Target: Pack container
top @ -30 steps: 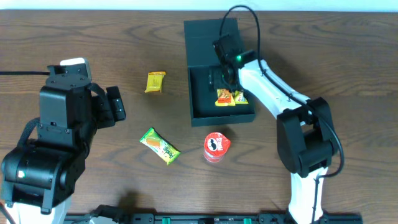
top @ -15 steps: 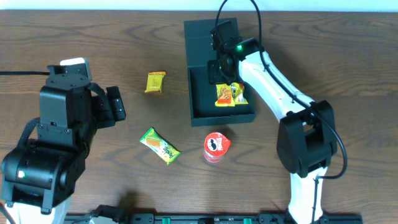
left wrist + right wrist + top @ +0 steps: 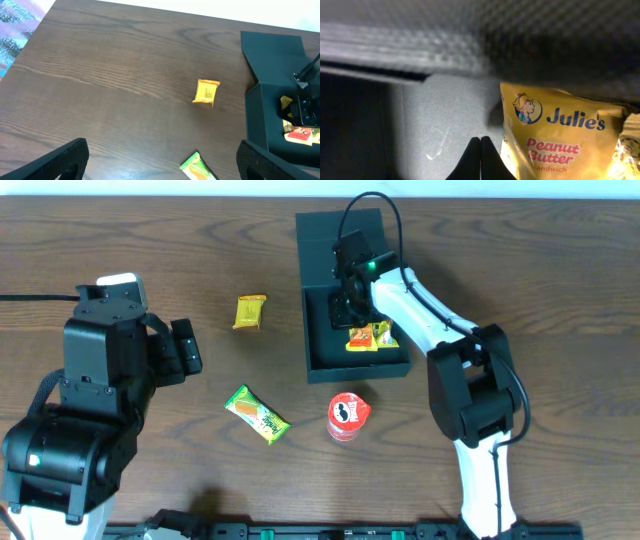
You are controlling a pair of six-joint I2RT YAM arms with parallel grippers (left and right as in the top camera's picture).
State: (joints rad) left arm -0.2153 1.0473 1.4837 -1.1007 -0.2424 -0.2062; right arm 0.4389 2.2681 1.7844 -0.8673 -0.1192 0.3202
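- While the right gripper (image 3: 480, 155) sits down inside the container (image 3: 358, 369), its fingertips are pressed together with nothing between them, so it's carrying nothing.
- Just to the right of those tips, in the right wrist view, a yellow Julie's peanut butter packet (image 3: 555, 140) lies on the box floor. A second crinkly wrapper (image 3: 631, 145) peeks in at the edge beside it, and I can't tell what that one is.
- Container stands on the desk (image 3: 150, 220) toward the far side, a bit right of the middle, with its flap lid (image 3: 335, 235) folded open behind it.
- Left gripper (image 3: 160, 160) is well apart, over on the left, spread wide and holding nothing.
- Progress as I read it: partly packed. Out on the desk are a small yellow packet (image 3: 250, 312), a green packet (image 3: 257, 413) and a red snack can (image 3: 348, 416), the can just in front of the box.
- Left to do, I'd guess: those three go in, then the lid gets shut.
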